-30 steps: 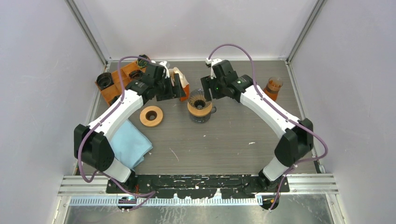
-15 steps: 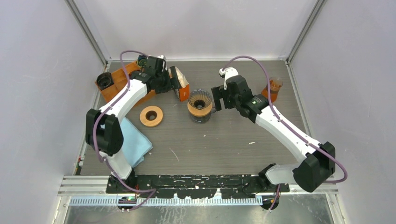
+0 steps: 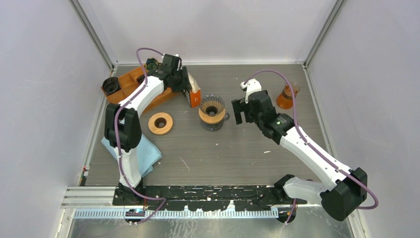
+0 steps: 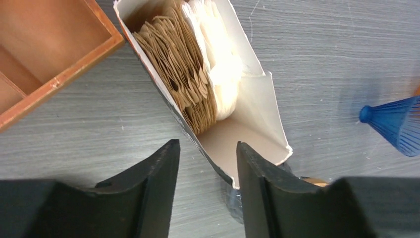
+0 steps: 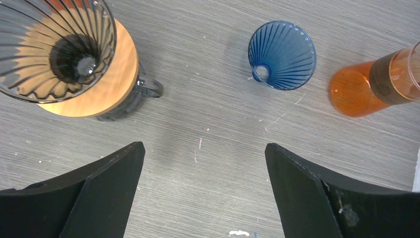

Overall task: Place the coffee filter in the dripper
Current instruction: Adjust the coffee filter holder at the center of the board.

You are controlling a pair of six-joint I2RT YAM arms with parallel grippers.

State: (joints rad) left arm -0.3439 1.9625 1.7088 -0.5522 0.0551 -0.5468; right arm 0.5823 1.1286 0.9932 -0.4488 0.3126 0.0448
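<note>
**Top external view.** Compared with a second ago, the left arm has moved away from the left wall and toward the back. The left hand (image 3: 189, 90) now sits over the open cardboard box (image 3: 194, 97) rather than beside it. The right hand (image 3: 241, 110) has drawn back from the clear glass dripper with a wooden collar (image 3: 212, 110) and hangs to its right, apart from it. The dripper, the round wooden ring (image 3: 160, 123) and the light blue cloth (image 3: 151, 153) lie where they were. The tabletop (image 3: 237, 148) is grey wood-grain scuffed with pale marks, enclosed by plain pale walls and aluminium posts. The left hand covers most of the box, so its contents do not show here. The orange wooden tray (image 3: 124, 89) lies partly under that arm.

**Left wrist view.** The left hand (image 4: 208, 146) is partly spread. Its black fingers (image 4: 153, 188) stand either side of the box's near corner, and I cannot make out that they pinch anything. The brown and white paper coffee filters (image 4: 190, 74) stand packed inside the box (image 4: 252, 124). A blue ribbed cone (image 4: 396, 124) is blurred and cut off at the right edge.

**Right wrist view.** The right hand (image 5: 204, 148) is spread wide, with only bare tabletop between its fingers. The dripper (image 5: 64, 49), cropped at the top left, shows bare ribbed glass inside. An amber glass carafe (image 5: 366, 84) runs off the right edge.
</note>
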